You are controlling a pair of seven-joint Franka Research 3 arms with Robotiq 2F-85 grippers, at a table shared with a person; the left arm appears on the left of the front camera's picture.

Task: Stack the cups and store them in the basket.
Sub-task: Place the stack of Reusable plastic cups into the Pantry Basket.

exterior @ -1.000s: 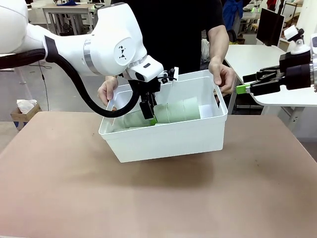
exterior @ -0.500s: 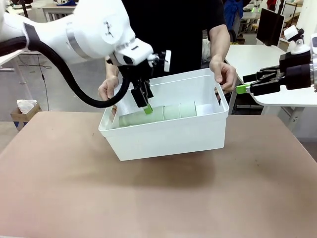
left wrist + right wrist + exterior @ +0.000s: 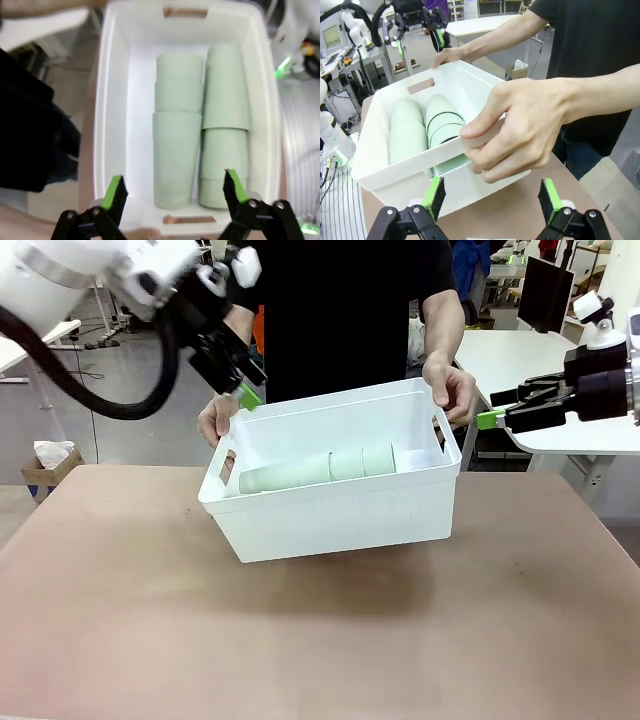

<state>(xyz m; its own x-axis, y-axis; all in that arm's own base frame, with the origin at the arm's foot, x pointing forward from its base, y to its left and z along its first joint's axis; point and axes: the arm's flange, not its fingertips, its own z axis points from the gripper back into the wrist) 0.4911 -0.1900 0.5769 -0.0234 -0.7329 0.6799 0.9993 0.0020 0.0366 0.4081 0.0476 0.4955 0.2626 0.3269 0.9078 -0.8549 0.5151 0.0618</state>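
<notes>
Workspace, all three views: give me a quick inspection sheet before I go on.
Surface: brown table, bare around the basket.
Job's things: white basket tilted, held at both ends by the person's hands; cups lying inside in two nested stacks.
Clutter: nothing seen.
Grippers: left pincer open above the basket, empty; right pincer open, empty.
Cables: black hose along the left arm.
Surroundings: other tables behind the person.

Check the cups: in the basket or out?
In. The cups lie on their sides as two nested stacks inside the basket.
</notes>
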